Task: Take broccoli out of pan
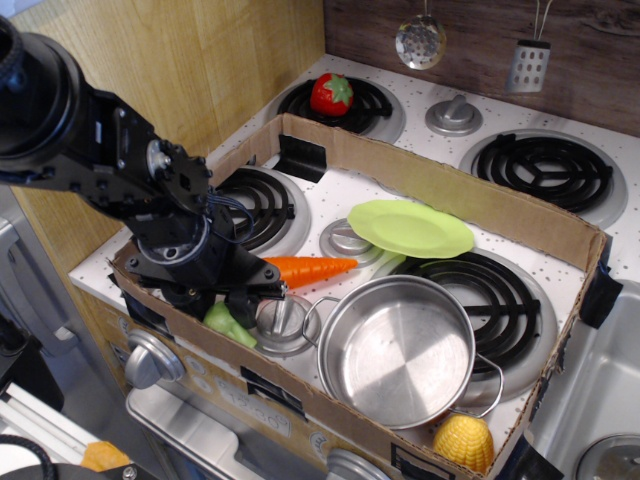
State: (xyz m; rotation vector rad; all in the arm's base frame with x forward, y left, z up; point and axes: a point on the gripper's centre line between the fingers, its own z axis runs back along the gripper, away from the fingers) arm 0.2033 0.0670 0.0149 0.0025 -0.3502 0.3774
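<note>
The light-green broccoli (pixel 228 323) is outside the pan, low in the front left corner of the cardboard box, down near the stove top. My black gripper (pixel 220 303) is right above it and closed around its upper part; the fingers are partly hidden by the wrist. The shiny steel pan (pixel 397 350) stands empty to the right, about a hand's width from the broccoli, with its wire loop handles showing.
The cardboard box wall (pixel 455 190) rings the work area. Inside lie an orange carrot (pixel 305 270), a lime-green plate (pixel 410 228), a silver burner knob (pixel 280 318) and a yellow corn (pixel 463 440). A strawberry (pixel 332 93) sits on the back left burner.
</note>
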